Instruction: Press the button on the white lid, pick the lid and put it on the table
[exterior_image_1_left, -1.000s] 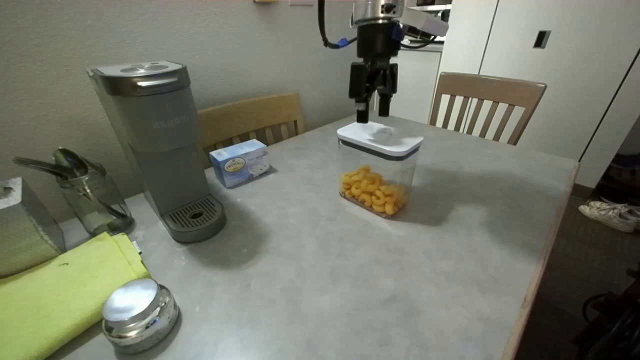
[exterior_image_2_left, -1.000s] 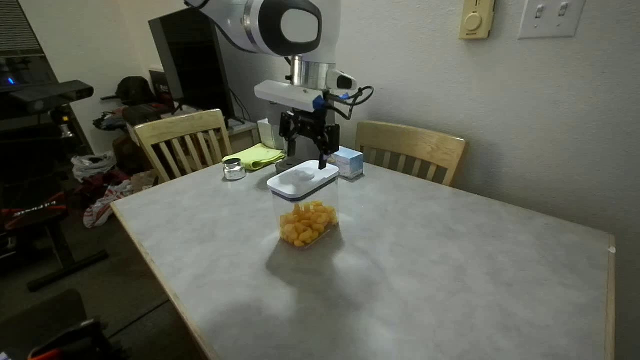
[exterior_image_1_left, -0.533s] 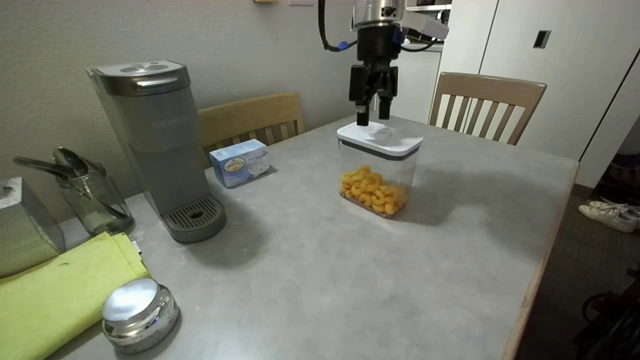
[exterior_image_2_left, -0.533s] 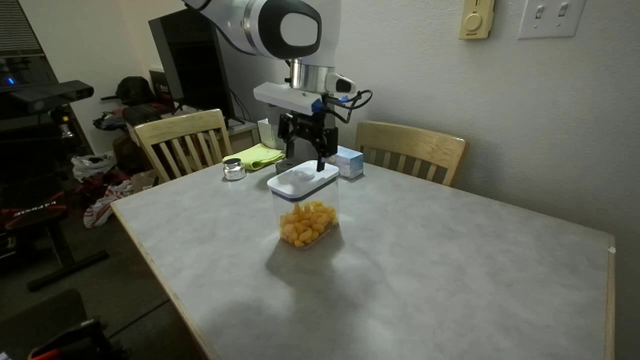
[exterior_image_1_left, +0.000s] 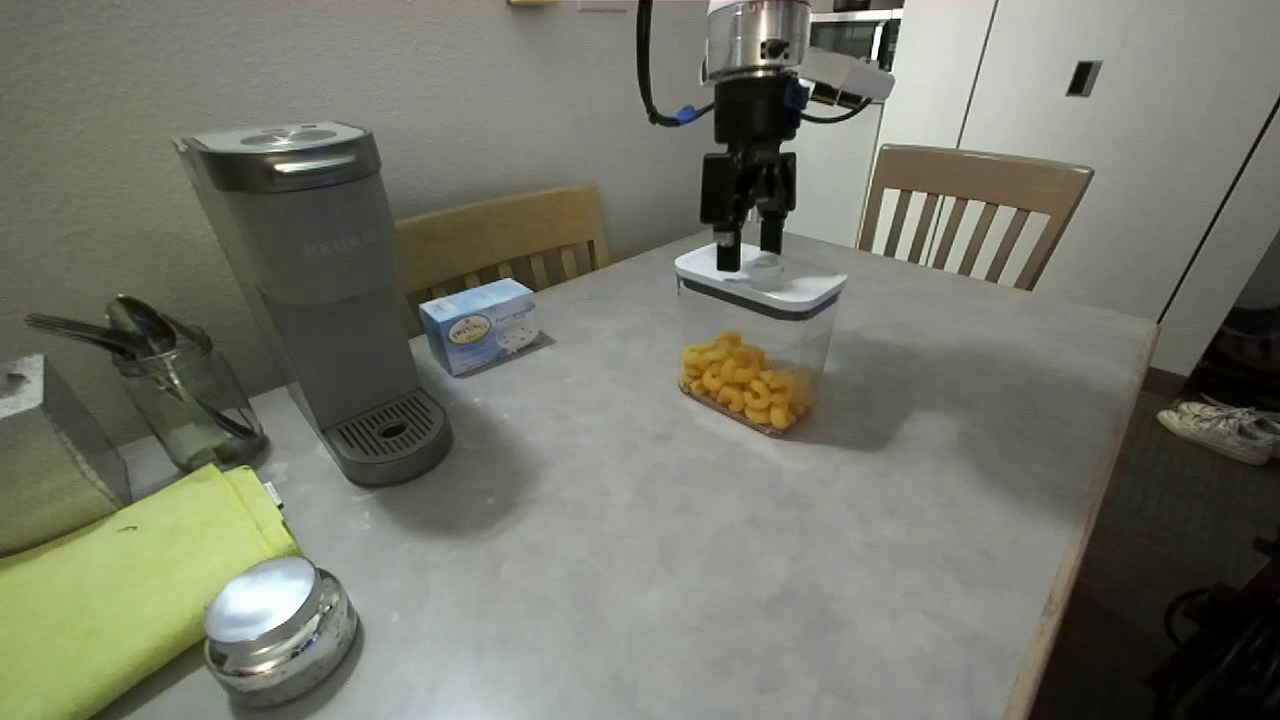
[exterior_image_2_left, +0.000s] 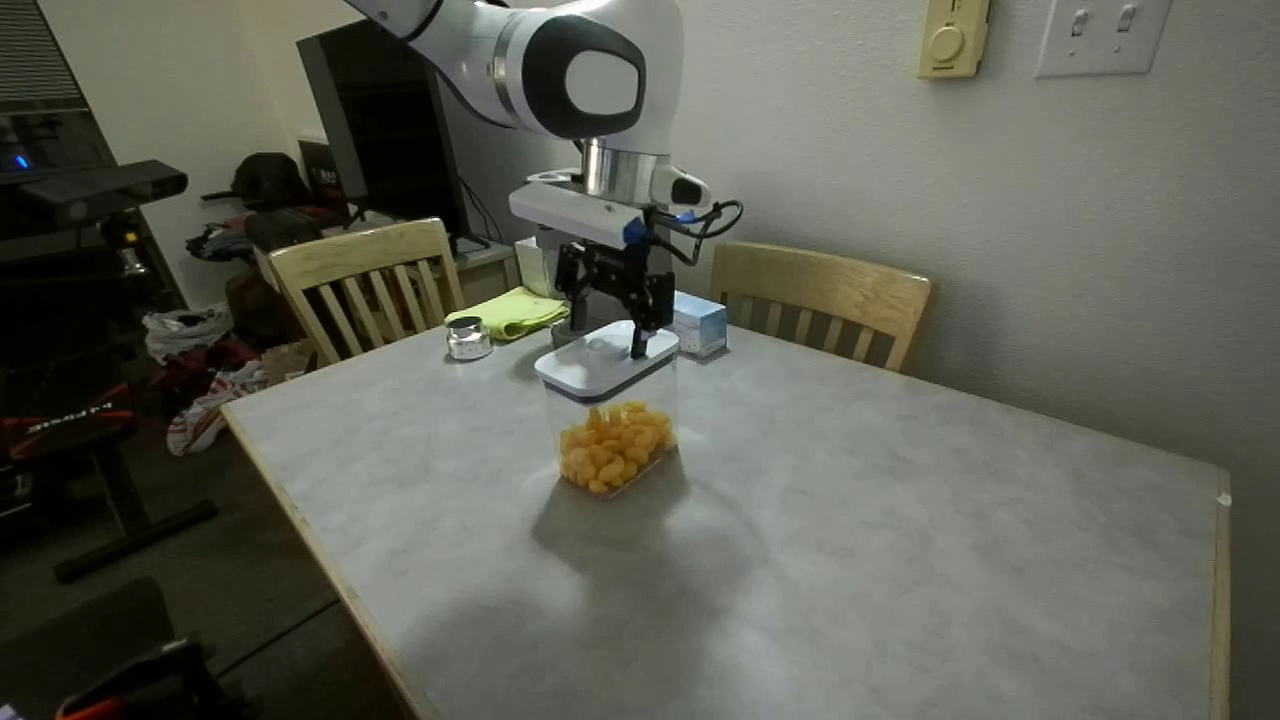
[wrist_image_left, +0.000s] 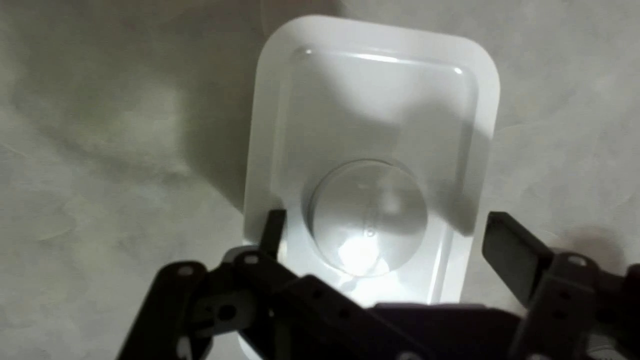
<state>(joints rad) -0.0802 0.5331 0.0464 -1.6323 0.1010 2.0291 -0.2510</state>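
Under white lid (exterior_image_2_left: 598, 369), clear container (exterior_image_1_left: 803, 345) holding yellow pieces (exterior_image_1_left: 746, 382).

Robot arm (exterior_image_2_left: 585, 80): one, pictured with a single gripper (wrist_image_left: 386, 226) and two fingers (wrist_image_left: 512, 255).
White lid (wrist_image_left: 372, 135): one, bearing one button (wrist_image_left: 367, 215).
Clear container (exterior_image_1_left: 805, 345): one, its pasta pieces (exterior_image_1_left: 745, 380) too heaped to count.
Table (exterior_image_1_left: 620, 560): one.
Wooden chairs (exterior_image_2_left: 820, 280): two in each exterior view.
Coffee maker (exterior_image_1_left: 330, 250): one.
Blue carton (exterior_image_1_left: 485, 325): one.
Glass jar (exterior_image_1_left: 180, 425): one, its utensils (exterior_image_1_left: 140, 322) hard to number.
Yellow cloth (exterior_image_1_left: 140, 590): one.
Silver tin (exterior_image_1_left: 280, 630): one.
Wall switches (exterior_image_2_left: 1078, 22): two, on one plate (exterior_image_2_left: 1103, 52).
Wall dial (exterior_image_2_left: 945, 43): one.
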